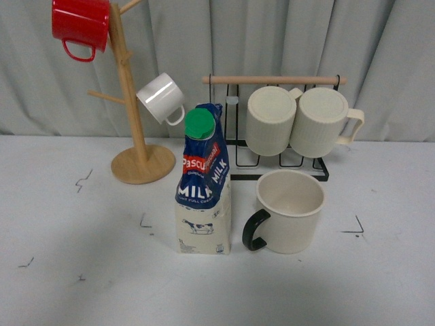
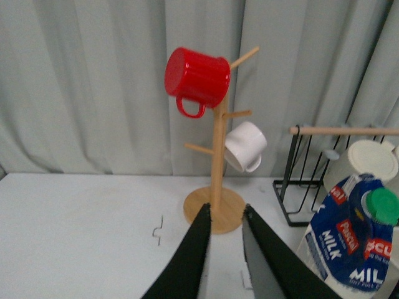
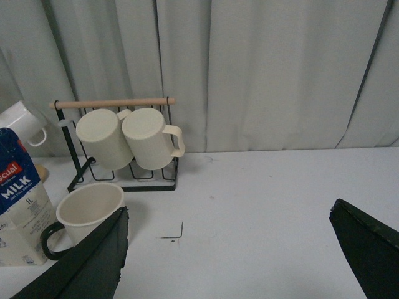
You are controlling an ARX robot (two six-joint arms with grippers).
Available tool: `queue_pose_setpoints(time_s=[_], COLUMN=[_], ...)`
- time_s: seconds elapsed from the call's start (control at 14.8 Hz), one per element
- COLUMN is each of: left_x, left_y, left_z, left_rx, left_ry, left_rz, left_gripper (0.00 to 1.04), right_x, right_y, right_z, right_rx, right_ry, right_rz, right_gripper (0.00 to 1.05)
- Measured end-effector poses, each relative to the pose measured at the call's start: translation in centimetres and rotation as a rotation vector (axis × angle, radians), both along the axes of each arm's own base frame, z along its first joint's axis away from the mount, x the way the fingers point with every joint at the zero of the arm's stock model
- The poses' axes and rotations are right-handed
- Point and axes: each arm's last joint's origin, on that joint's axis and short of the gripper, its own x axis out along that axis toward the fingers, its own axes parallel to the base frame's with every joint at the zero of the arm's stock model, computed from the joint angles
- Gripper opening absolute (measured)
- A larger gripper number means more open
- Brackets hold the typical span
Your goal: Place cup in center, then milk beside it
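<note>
Above the table, right end effector [image 3: 227, 249] gapes wide, empty.

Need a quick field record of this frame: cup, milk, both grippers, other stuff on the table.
cup: upright on table, black handle toward the milk, empty
milk: upright, left of the cup, small gap, green cap on
left gripper: narrow gap between fingers, holding nothing
right gripper: open wide, holding nothing
mug tree: back left, red mug and white mug hung
wire rack: behind the cup, two ribbed cream mugs
</note>
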Motion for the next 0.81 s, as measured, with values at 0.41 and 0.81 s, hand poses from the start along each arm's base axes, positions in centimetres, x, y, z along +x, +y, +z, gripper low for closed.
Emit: queue_pose_setpoints(time_s=[0.41,0.81], left_x=[-2.8,-4.3], left_y=[2.3,3.4], left_z=[-2.8,-3.8], left_rx=[0.008,0.007], left_ry=[0.029,0.01], left_rz=[0.0,-0.003], left_gripper=[0.02,0.02], right_x=[0.0,0.0], right_y=[0.0,0.0], right_z=[0.0,0.0], right_rx=[0.0,0.0], right_ry=[0.0,0.0], right_rz=[0.0,0.0], right_gripper=[0.98,0.98])
